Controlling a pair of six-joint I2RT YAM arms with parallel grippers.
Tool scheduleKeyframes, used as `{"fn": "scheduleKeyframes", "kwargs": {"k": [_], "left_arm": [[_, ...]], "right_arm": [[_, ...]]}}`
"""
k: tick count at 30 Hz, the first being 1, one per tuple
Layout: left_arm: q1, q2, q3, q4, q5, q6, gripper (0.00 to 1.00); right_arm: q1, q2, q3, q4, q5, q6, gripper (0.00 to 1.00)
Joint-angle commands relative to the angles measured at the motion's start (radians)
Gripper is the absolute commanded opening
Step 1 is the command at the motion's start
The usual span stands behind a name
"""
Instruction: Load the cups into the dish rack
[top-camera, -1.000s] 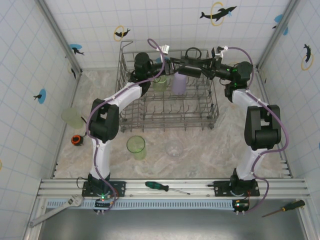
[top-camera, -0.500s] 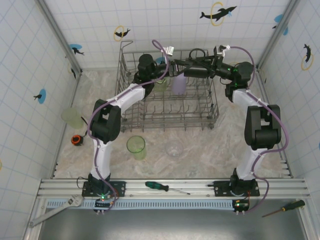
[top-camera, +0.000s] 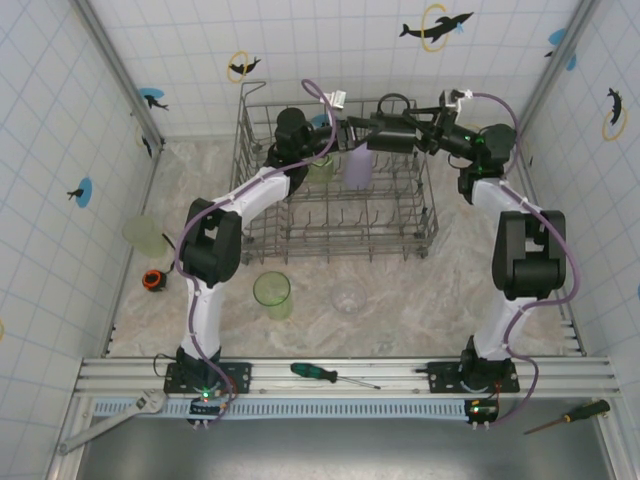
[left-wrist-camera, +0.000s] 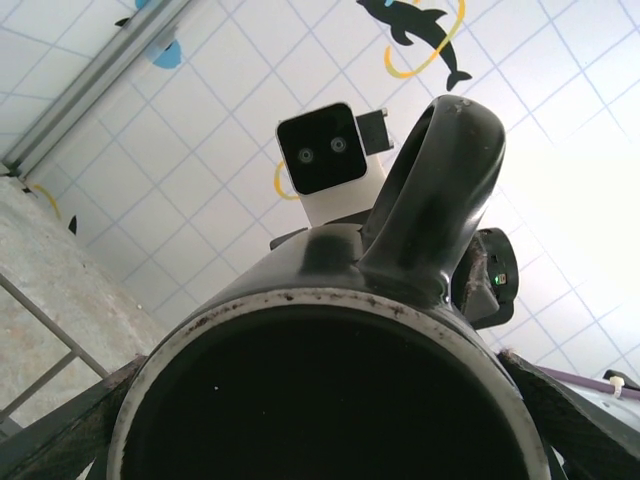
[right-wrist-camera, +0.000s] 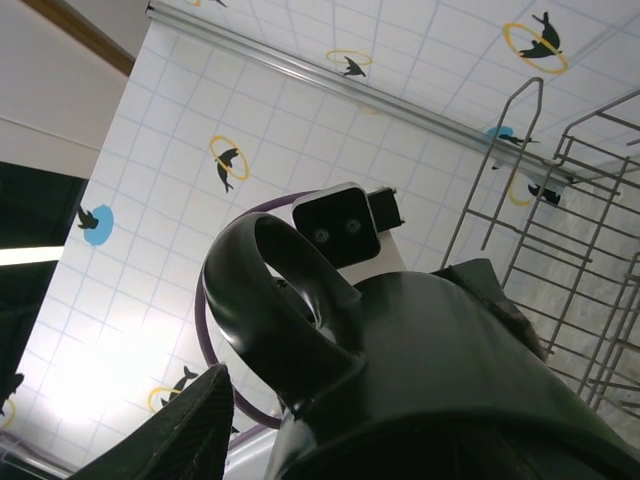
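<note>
Two arms meet above the far half of the dish rack (top-camera: 340, 222), w/ the black mug (left-wrist-camera: 335, 400) hanging btwn them, over the rack's back row and clear of the tines. L gripper (top-camera: 350, 128) comes in from the rack's left side, R gripper (top-camera: 405, 135) from its right.

In the left wrist view the mug's closed base faces the lens, handle up, w/ dark fingers (left-wrist-camera: 60, 430) at both sides of the rim. In the right wrist view the handle and body sit close up, one finger (right-wrist-camera: 170, 430) at the lower left. The left claw is holding the mug and the right is letting go.

Inside the rack's back row stand a lilac cup (top-camera: 358, 165) and a green cup (top-camera: 320, 166). Not loaded yet: a green tumbler (top-camera: 272, 293) and a clear tumbler (top-camera: 348, 296) on the table just in front of the rack, plus a pale green tumbler (top-camera: 143, 235) off the rack's left side.

Step in hand, prob.: a handover or re-grip of the mug mid-air before placing. Next move needs the right claw to finish letting go, then the left to turn the mug mouth-down and lower it onto free tines right of the lilac cup w/o knocking it.
</note>
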Motion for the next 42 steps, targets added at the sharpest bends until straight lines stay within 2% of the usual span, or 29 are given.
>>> {"fn": "scheduleKeyframes", "kwargs": {"k": [1, 4, 10, 18, 21, 23, 25, 31, 33, 42], "left_arm": [[0.017, -0.027, 0.056, 0.110, -0.038, -0.002, 0.00], [0.019, -0.021, 0.087, 0.052, -0.063, 0.049, 0.00], [0.018, -0.003, 0.183, -0.140, -0.115, 0.208, 0.00], [0.008, 0.039, 0.236, -0.247, -0.176, 0.321, 0.00], [-0.011, 0.072, 0.320, -0.400, -0.208, 0.455, 0.00], [-0.031, 0.089, 0.361, -0.517, -0.277, 0.566, 0.00], [-0.043, 0.094, 0.365, -0.553, -0.334, 0.621, 0.00], [-0.078, 0.118, 0.391, -0.624, -0.501, 0.754, 0.00], [-0.096, 0.125, 0.404, -0.642, -0.554, 0.828, 0.00], [-0.155, 0.177, 0.450, -0.644, -0.746, 0.972, 0.00]], "right_arm": [[-0.030, -0.059, -0.030, -0.047, 0.010, -0.070, 0.56], [-0.057, -0.091, -0.047, -0.146, 0.010, -0.135, 0.56], [-0.119, -0.170, -0.070, -0.466, 0.029, -0.411, 0.57], [-0.172, -0.251, -0.092, -0.768, 0.094, -0.661, 0.57], [-0.186, -0.287, -0.092, -0.914, 0.140, -0.778, 0.57], [-0.192, -0.314, -0.093, -1.010, 0.175, -0.861, 0.57], [-0.197, -0.338, -0.103, -1.074, 0.200, -0.917, 0.57], [-0.209, -0.409, -0.142, -1.212, 0.265, -1.034, 0.57], [-0.209, -0.431, -0.160, -1.221, 0.276, -1.048, 0.57], [-0.180, -0.531, -0.229, -1.200, 0.293, -1.029, 0.58]]}}
